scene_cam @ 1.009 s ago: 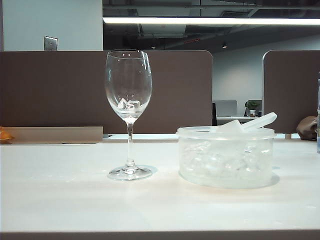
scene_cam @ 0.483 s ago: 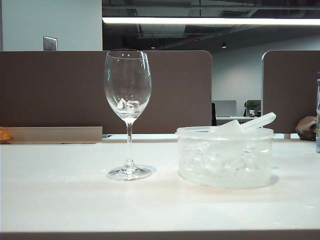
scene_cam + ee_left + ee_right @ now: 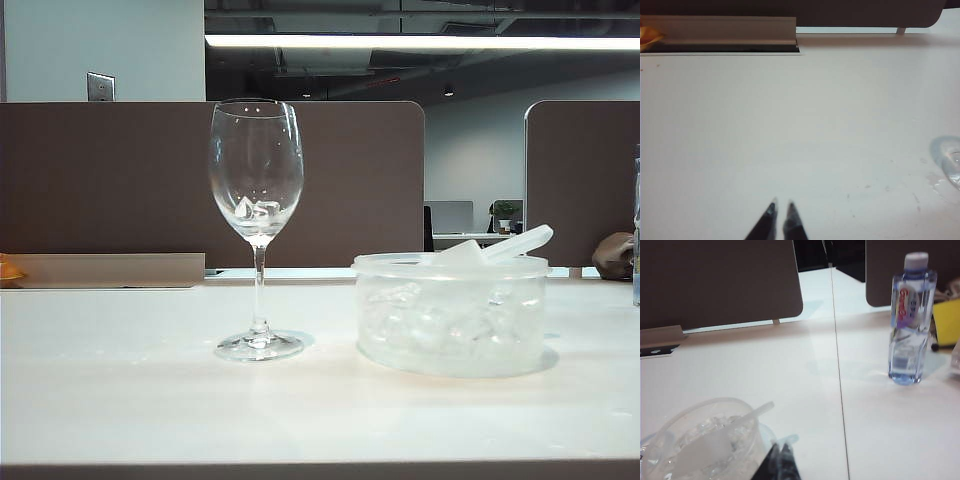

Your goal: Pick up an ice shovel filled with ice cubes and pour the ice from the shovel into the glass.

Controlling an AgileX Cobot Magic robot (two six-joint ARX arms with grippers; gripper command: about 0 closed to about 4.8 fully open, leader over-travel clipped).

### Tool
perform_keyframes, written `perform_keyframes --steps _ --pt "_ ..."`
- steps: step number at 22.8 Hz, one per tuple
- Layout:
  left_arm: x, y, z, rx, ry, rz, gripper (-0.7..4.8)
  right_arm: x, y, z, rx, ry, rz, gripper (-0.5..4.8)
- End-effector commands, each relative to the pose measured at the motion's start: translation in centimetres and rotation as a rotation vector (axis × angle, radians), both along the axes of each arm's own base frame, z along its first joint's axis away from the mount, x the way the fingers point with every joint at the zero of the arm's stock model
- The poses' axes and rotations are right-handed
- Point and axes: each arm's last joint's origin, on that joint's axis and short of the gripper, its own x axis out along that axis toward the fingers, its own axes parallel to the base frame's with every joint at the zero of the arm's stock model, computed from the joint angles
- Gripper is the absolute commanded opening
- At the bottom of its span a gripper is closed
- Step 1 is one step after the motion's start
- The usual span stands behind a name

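The glass (image 3: 257, 190) stands upright left of centre on the white table, with a couple of ice cubes (image 3: 255, 210) in its bowl. To its right, the ice shovel (image 3: 505, 246) lies in a round translucent tub (image 3: 450, 320) of ice cubes (image 3: 430, 325), its handle sticking out over the rim. Neither gripper shows in the exterior view. My right gripper (image 3: 780, 446) is shut and empty, just beside the tub (image 3: 670, 432); the ice shovel (image 3: 715, 440) rests on the ice. My left gripper (image 3: 781, 205) hovers shut over bare table, with the glass foot (image 3: 946, 150) off to one side.
A water bottle (image 3: 910, 320) stands on the table beyond the right gripper, next to a yellow object (image 3: 946, 322). Brown partition panels (image 3: 120, 180) close off the back of the table. A grey channel (image 3: 720, 30) runs along the far edge.
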Motion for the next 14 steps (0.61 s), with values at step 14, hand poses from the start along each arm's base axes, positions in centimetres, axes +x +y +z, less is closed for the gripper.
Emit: perform_keyframes --steps 14 --pt "0.0 0.0 0.1 -0.004 -0.006 -0.003 0.29 3.1 0.5 -6.9 0.14 0.13 -0.093 -0.01"
